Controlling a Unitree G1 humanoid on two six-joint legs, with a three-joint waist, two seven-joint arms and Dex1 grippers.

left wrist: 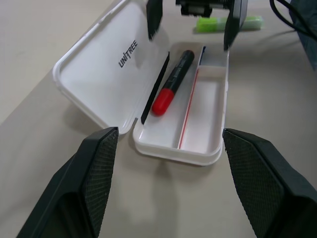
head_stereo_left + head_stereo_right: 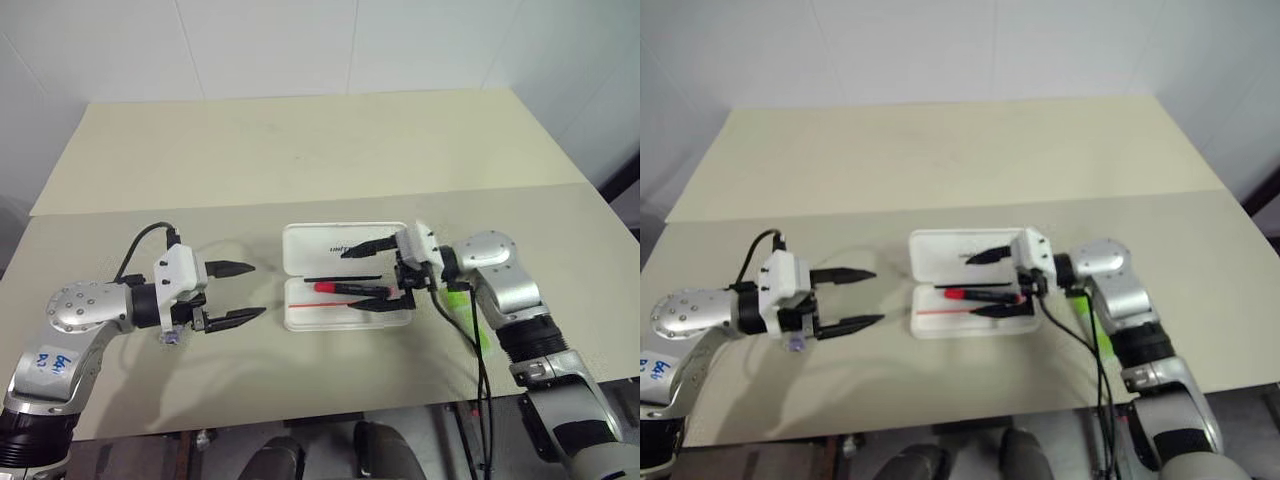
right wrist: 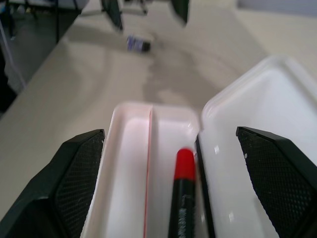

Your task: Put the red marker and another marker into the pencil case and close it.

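While the right arm partly hides it overhead, green highlighter point(image 1: 229, 23) shows.

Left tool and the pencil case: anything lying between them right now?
No. In the left eye view, only bare table lies between the open left tool and the pencil case.

This looks like a robot test lab or demo room rather than a home. A plain beige table point(image 2: 300, 150), made of two tops butted together along a seam, stands against bare white panelled walls point(image 2: 300, 40) at twelve o'clock. Loose black cables point(image 2: 478, 380) hang off the table edge at five o'clock, and no furnishings or decoration soften the space.
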